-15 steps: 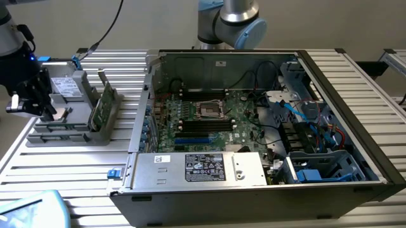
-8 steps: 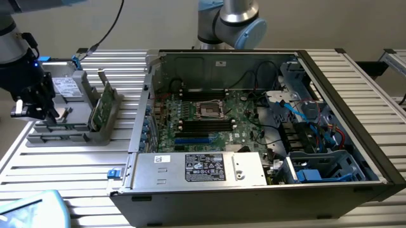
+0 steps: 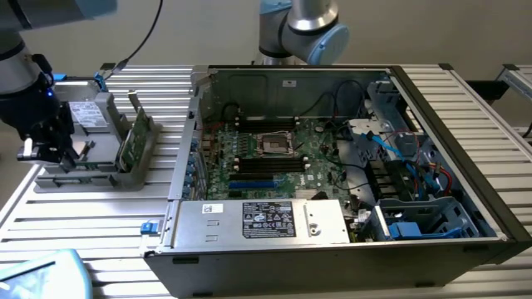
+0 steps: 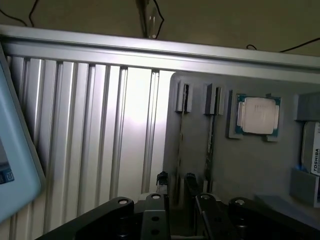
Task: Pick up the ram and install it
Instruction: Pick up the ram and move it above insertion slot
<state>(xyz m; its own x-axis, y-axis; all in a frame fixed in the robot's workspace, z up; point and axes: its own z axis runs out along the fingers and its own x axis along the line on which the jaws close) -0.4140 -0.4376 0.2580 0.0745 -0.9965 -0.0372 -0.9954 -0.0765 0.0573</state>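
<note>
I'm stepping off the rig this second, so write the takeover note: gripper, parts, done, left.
Gripper: open, low over the grey holder, jaws apart either side of a thin stick standing on edge in its slot, apparently the ram; no grip on it.
Computer case: open, to the exterior view's right of the holder; the motherboard's black slots look empty.
Done: gripper lined up on the ram.
Left: ram not yet picked up, not yet installed.

Open case [image 3: 249, 265]: memory slots [image 3: 270, 163] clear from above; cables [image 3: 389, 144] crowd exterior view's right. Upright green card [image 3: 133, 146] flanks tray [image 3: 79, 182].
</note>
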